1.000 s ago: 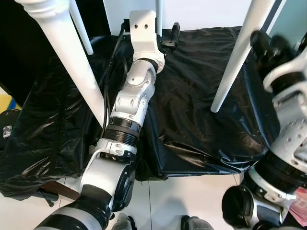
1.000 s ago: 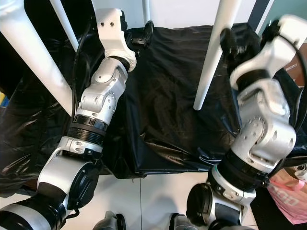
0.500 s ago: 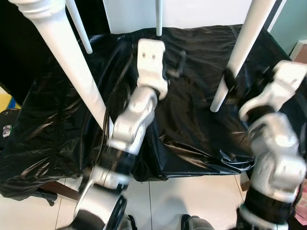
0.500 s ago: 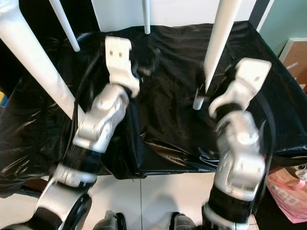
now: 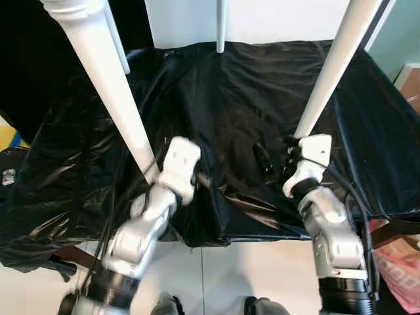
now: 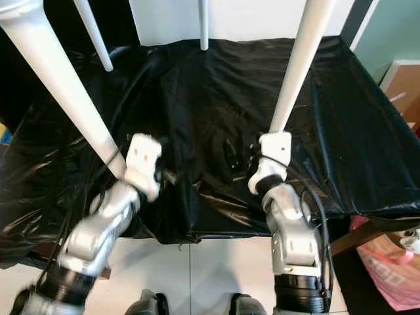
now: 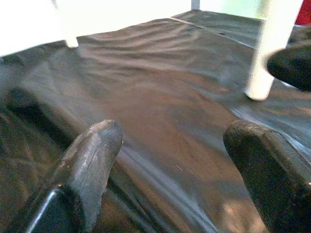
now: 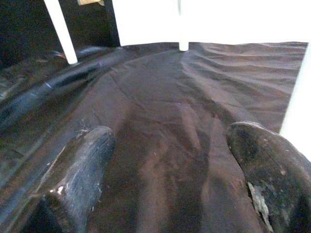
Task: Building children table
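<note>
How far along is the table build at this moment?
Done: four white legs hold up the upright table on black plastic sheeting. In hand: nothing; the left hand and right hand are open, low over the sheeting. Left: whether the legs are tight can't be judged.

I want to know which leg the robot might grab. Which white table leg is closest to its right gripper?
The near right leg, the thick one whose end stands on the black sheet right beside the right gripper. The others stand farther off.
</note>
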Controlling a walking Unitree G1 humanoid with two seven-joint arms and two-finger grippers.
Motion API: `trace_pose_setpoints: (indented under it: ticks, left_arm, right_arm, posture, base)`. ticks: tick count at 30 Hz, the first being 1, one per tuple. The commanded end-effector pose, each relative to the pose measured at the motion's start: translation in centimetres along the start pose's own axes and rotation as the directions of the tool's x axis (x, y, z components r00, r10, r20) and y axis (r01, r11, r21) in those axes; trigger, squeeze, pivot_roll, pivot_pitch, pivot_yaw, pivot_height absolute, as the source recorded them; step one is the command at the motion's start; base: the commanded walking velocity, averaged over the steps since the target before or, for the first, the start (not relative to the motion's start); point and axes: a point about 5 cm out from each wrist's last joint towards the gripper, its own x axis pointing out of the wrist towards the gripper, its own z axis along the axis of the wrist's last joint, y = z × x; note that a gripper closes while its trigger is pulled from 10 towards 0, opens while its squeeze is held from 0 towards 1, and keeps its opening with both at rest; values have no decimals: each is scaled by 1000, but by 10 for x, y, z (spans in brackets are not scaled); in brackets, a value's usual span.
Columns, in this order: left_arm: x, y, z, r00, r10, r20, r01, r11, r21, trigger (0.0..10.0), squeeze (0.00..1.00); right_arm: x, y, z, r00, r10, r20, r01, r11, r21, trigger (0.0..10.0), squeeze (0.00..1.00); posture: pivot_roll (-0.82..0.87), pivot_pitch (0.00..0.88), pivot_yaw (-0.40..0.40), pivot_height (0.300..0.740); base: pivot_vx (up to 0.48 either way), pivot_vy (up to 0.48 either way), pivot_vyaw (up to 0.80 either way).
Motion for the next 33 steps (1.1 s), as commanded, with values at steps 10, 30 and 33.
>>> trace_pose_setpoints:
  ticks: [10,30,33]
  left_arm:
    - [-50,-34,-14,996,1,94,10,993,-115,10000,0]
    - [-177,-60,-45,933,-259,-249,158,918,-364,10000,0]
    - [-214,-79,-71,888,-237,-395,33,888,-459,10000,0]
  right_arm:
    - [-46,19,-28,983,183,16,-183,983,21,10000,0]
    - [-151,-16,-79,591,681,-433,-652,719,240,10000,0]
    - [-188,-33,-112,555,610,-566,-557,778,293,10000,0]
  posture:
    - [27,138,-24,740]
    - [59,142,-26,740]
    - [72,139,-27,740]
  base:
    - [0,0,0]
    - [0,0,0]
    - [0,0,0]
